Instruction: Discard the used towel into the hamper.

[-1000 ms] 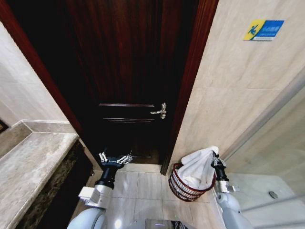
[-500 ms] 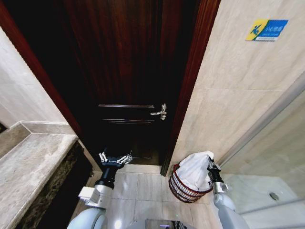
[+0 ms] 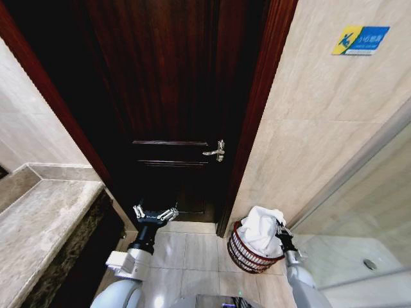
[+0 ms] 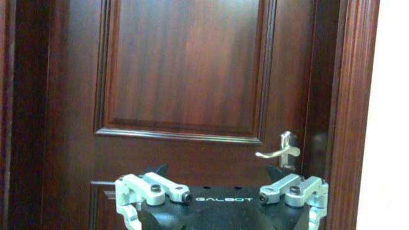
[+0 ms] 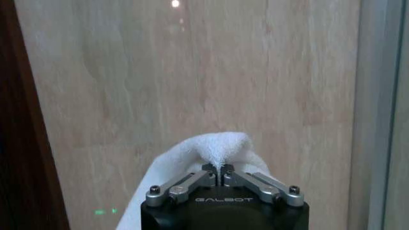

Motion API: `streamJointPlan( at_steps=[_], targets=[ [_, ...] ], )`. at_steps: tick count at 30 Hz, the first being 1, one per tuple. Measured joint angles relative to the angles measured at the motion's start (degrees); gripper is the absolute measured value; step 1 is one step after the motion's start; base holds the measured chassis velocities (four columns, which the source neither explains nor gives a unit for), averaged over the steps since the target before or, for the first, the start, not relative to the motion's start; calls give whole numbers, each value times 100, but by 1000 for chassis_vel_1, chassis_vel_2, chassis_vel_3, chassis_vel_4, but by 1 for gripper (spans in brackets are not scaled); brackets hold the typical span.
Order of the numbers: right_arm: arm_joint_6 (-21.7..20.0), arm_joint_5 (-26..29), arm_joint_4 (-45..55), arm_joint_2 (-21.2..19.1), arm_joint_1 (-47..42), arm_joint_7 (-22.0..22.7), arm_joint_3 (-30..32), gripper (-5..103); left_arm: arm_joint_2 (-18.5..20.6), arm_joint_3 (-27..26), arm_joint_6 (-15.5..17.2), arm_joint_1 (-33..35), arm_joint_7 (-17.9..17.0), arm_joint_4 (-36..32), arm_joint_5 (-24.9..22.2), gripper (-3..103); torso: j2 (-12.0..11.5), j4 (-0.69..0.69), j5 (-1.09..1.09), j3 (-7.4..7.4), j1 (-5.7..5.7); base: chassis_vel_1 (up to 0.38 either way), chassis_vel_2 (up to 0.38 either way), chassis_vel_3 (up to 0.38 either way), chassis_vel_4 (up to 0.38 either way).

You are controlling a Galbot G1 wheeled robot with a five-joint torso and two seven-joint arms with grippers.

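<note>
A dark wooden door (image 3: 173, 109) with a silver handle (image 3: 215, 151) stands between beige tiled walls (image 3: 314, 122).

The towel (image 3: 260, 228) filled the hamper (image 3: 247, 255) mouth below the right gripper (image 3: 280, 232) fingers; tiled wall (image 3: 302, 141) stood close beyond.
</note>
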Motion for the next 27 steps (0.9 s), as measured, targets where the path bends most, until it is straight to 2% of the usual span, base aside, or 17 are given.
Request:
streamJointPlan(
  at_steps=[11,15,16,19,23,27],
  targets=[
    [-470,-516,-388,111,38,23,22,1,0,0,0,-2,0,0,0,100,-4,2,1,3,11,-116,112,115,-119],
    [-808,-680,-409,148,1,34,26,1,0,0,0,-1,0,0,0,100,-2,5,1,1,4,-8,17,-3,-2],
    [-936,-761,-452,151,-15,49,30,1,0,0,0,-1,0,0,0,100,-2,0,0,1,2,0,0,0,0],
    [-1082,-886,-708,164,87,61,58,1,0,0,0,-1,0,0,0,100,0,-3,-1,0,-2,20,-51,-16,46],
    [-1112,-994,-1226,181,356,63,88,1,0,0,0,0,0,0,0,100,0,-1,0,0,-2,9,-36,-17,21],
    [-1369,-1141,-1800,167,732,65,87,1,0,0,0,0,0,0,0,100,0,2,-2,0,1,0,0,0,0]
  ],
)
